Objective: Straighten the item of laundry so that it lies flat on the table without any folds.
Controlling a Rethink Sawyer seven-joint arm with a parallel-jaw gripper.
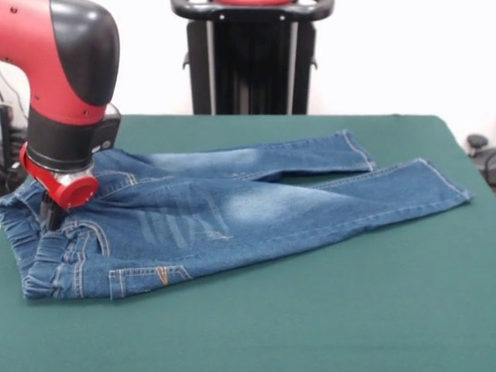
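Your jeans (232, 209) lie mostly flat on the table (349, 310) — waistband under the gripper (53, 217) bunched, legs beyond it overlap; gripper's grasp — cannot tell

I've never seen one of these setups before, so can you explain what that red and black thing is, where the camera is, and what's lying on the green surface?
The red and black machine is a robot arm. The single picture comes from a camera across the table, facing the robot. On the large table covered in dark green cloth lies a small pair of blue denim jeans with faded thighs, legs stretched right, waistband bunched at the left. The arm's hand reaches down onto the waistband; whether it grips the fabric, I cannot tell.
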